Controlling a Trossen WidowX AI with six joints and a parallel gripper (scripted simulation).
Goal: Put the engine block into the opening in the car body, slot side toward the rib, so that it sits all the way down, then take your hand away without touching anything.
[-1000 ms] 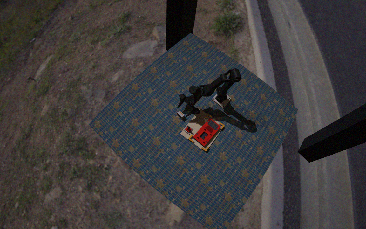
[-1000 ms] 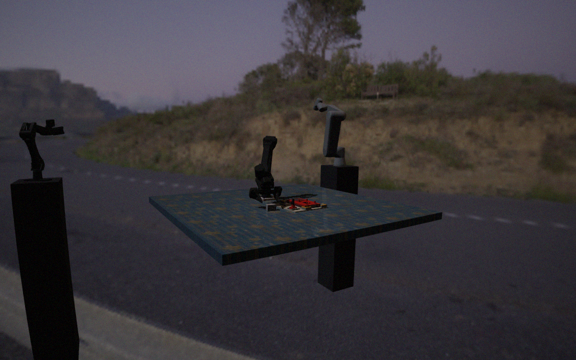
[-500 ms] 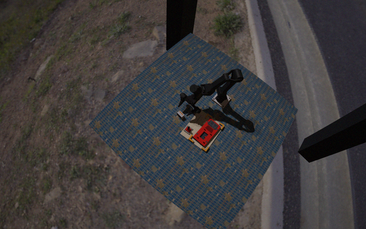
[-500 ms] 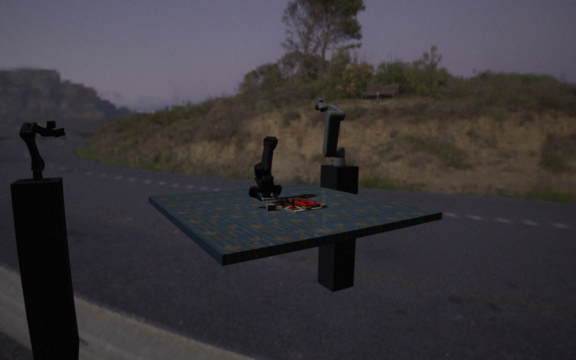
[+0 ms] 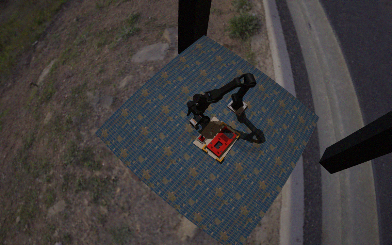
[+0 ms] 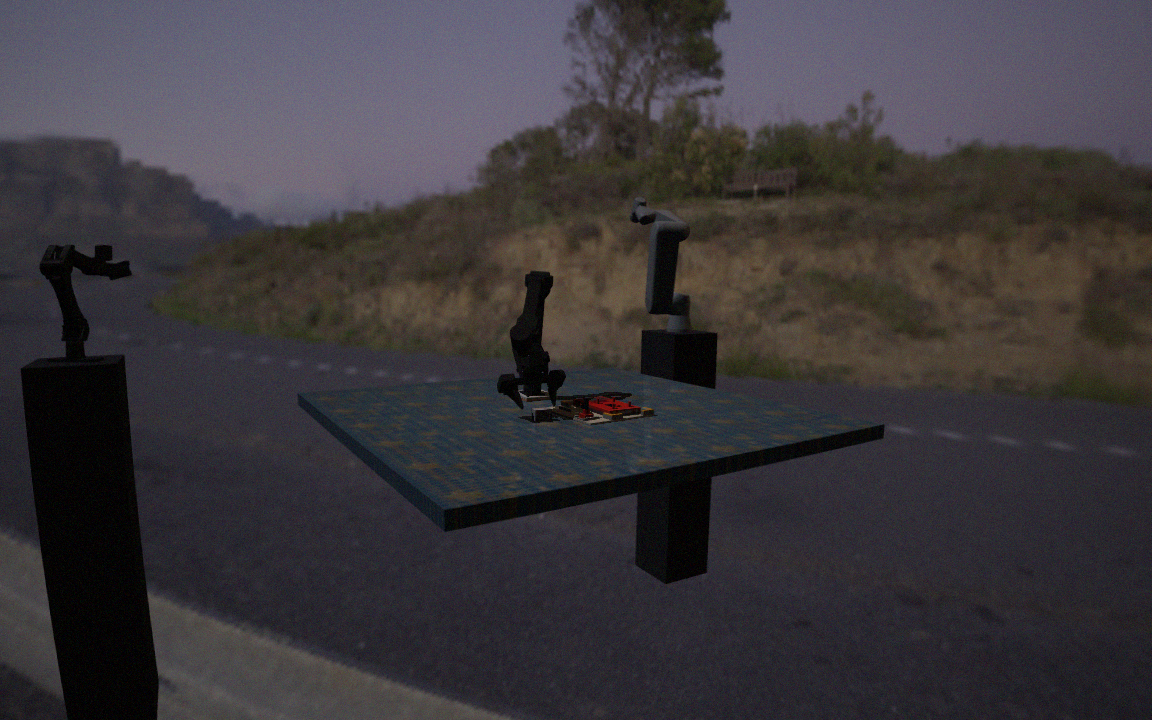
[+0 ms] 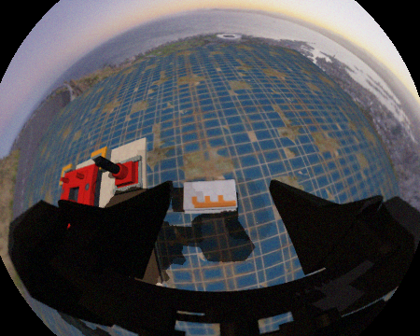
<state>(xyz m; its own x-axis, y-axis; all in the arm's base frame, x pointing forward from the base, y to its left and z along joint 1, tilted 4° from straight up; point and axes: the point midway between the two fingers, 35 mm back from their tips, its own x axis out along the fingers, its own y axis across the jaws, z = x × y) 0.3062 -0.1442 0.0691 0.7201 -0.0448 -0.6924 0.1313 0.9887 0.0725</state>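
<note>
So from where I'm standing the hand point(image 7: 217, 218) is spread about as wide as it goes with nothing in it, hovering a little above the counter point(image 5: 166, 170). The engine block point(image 7: 210, 194), that small white piece with the orange comb-like marking on top, is lying flat on the counter right out in front of the hand, pretty much centred between the two dark fingers in the wrist view but just past their tips, not between them. Its long side runs crosswise, from one finger toward the other, so the fingers would be closing across its length; I can't tell whether they span it that way. The orange teeth point away from the hand and the solid orange bar sits on the near edge. The car body point(image 5: 222, 142), the red piece sitting in its cream tray with orange corners, is off to the hand's left and a bit further out, near but clearly apart from the block. In the top view you can see its opening as a dark rectangle in the red. I can't make out the rib from any of these shots, it's too small and dim. My read: the block isn't in the car yet, so the whole thing hinges on dropping forward and down over the block, then carrying it left.
</note>
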